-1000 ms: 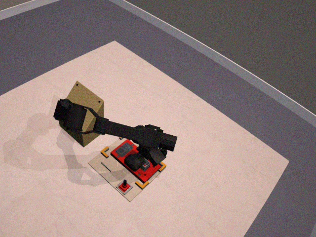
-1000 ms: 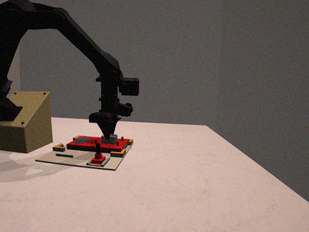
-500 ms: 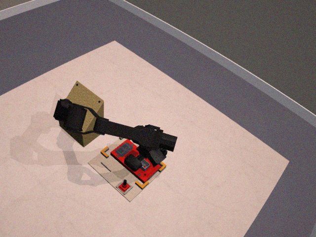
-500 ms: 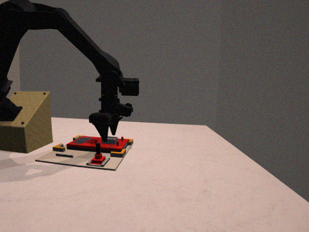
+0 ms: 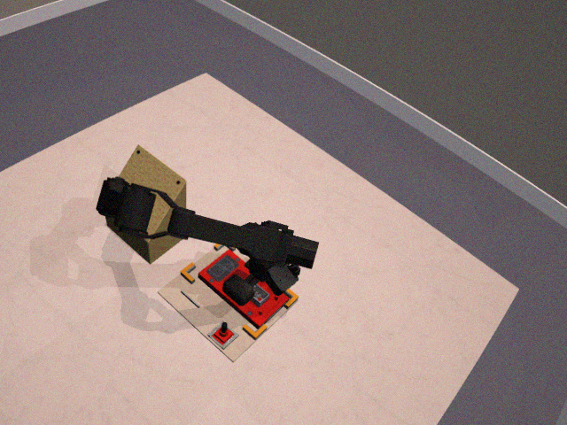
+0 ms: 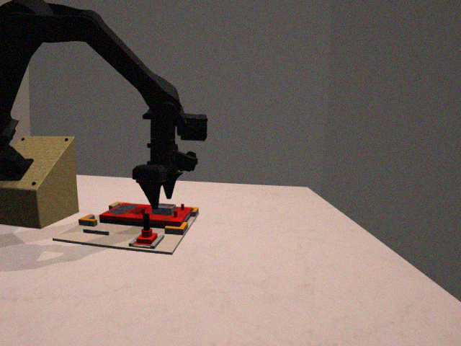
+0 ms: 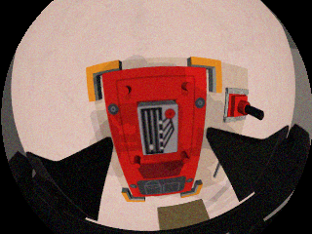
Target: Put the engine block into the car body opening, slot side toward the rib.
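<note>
1. The gripper (image 7: pixel 159 156) is seen spread wide, with nothing held between its fingers.
2. The engine block (image 7: pixel 158 128) is seated in the opening of the red car body (image 7: pixel 124 133).
3. Beyond, orange corner brackets (image 7: pixel 103 68) are seen.

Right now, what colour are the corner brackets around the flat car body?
Orange corner brackets, clearest in the wrist view.

Looks like you've got a bare test bench: plain desk (image 6: pixel 297 260), grey wall (image 6: pixel 297 93), arm on a tan pedestal (image 6: pixel 55 193).
</note>
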Controlling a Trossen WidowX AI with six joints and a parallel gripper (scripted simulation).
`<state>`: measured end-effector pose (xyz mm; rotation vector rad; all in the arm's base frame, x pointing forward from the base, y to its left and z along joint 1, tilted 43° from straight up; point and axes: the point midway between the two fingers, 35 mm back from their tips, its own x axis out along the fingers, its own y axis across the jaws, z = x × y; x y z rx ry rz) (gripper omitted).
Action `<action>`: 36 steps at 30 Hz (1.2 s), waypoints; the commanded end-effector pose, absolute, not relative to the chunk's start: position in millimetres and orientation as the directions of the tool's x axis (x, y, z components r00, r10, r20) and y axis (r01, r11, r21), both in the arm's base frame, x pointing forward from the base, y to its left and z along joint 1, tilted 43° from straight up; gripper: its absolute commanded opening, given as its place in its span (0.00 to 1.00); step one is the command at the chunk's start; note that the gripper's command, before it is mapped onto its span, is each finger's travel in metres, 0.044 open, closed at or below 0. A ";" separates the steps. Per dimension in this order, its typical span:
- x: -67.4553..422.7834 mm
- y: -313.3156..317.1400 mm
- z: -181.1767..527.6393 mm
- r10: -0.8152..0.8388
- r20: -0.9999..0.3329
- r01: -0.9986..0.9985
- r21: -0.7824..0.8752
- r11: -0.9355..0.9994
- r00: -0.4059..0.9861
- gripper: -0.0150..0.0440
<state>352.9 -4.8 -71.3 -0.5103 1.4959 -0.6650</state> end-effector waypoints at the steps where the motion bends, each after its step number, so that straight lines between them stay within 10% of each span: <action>1: 355.7 0.7 -65.5 -0.678 -0.734 0.095 -0.677 0.729 -0.033 1.00; 4: 355.7 0.7 -65.5 -0.678 -0.734 0.095 -0.677 0.729 -0.033 1.00; 21: 355.7 0.7 -65.5 -0.678 -0.734 0.095 -0.677 0.729 -0.033 0.25; 36: 355.7 0.7 -65.5 -0.678 -0.734 0.095 -0.677 0.729 -0.033 0.25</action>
